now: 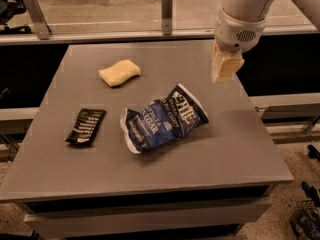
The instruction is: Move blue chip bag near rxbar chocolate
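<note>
The blue chip bag [162, 119] lies crumpled on the grey table [240, 149], a little right of its middle. The rxbar chocolate [86, 126] lies flat to the left of the bag, a short gap between them. My gripper [224, 69] hangs from the white arm above the table's right rear part, up and to the right of the bag and clear of it. It holds nothing.
A pale yellow sponge [119, 72] lies at the back left of the table. A metal rail with posts [166, 4] runs behind the table. The table's right edge is close below my gripper.
</note>
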